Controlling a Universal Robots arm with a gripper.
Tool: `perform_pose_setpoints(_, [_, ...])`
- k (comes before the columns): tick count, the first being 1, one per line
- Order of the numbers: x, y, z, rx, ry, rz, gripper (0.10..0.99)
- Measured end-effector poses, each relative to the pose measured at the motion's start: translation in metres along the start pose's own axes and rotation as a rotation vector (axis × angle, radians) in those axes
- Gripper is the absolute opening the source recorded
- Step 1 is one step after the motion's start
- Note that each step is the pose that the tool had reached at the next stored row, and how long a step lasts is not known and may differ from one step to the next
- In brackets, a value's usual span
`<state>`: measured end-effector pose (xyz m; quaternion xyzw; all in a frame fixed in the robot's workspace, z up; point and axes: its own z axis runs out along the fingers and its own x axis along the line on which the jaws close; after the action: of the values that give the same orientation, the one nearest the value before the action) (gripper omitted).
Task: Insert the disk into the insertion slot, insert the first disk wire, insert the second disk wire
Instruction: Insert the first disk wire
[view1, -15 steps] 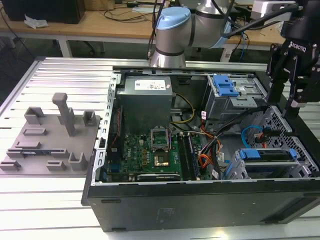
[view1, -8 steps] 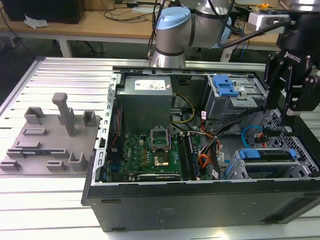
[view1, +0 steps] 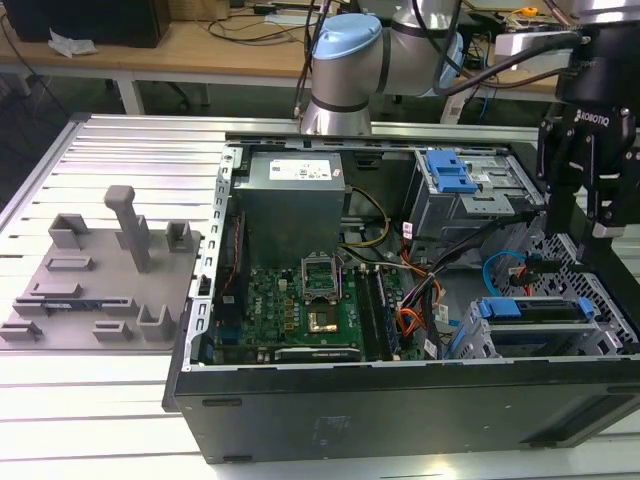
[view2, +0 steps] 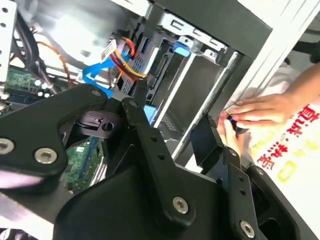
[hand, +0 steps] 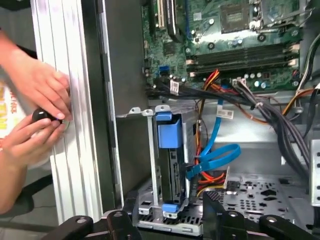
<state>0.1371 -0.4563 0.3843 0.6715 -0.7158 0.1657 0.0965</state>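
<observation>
The exterior view is taking in the whole open computer case (view1: 400, 405) lying on the ribbed table (view1: 90, 400). The gripper (view1: 583, 205) is hanging over the case's 2 o'clock corner, its fingers apart and holding nothing.

In that view the disk (view1: 500, 308) is sitting in the insertion slot (view1: 520, 342) at about 4 o'clock in the case. A taller cage with a blue tab (view1: 450, 170) is standing at 1 o'clock. The power supply (view1: 295, 182) is at 11 o'clock and the motherboard (view1: 300, 300) at 7 o'clock. A grey moulded fixture (view1: 100, 275) is resting on the table at 9 o'clock, right beside the case.

Both wrist views are bringing in a person's hands (hand: 40, 90) just outside the case wall, pinching a small black object (hand: 42, 116).

The first wrist view is giving the closest look at the disk's blue carrier (hand: 170, 131) seated in the cage. A blue flat cable (hand: 215, 156) is looping just beside it, among orange, red and yellow wires (hand: 212, 177). Whether that cable is plugged into the disk I cannot tell.

In the second wrist view the gripper's own black links (view2: 150, 150) are covering much of the bay.
</observation>
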Motion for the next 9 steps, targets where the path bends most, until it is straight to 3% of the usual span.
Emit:
perform_pose_setpoints(2, [-0.0006, 0.0001, 0.0011, 0.000, 0.0016, 0.013, 0.624])
perform_pose_setpoints(4, [-0.0024, 0.0007, 0.0058, -0.016, 0.0065, 0.054, 0.624])
perform_pose_setpoints(8, [-0.0049, 0.0011, 0.0116, -0.018, 0.0079, 0.058, 0.624])
perform_pose_setpoints(9, [-0.0057, 0.0009, 0.0127, -0.017, 0.0129, 0.051, 0.624])
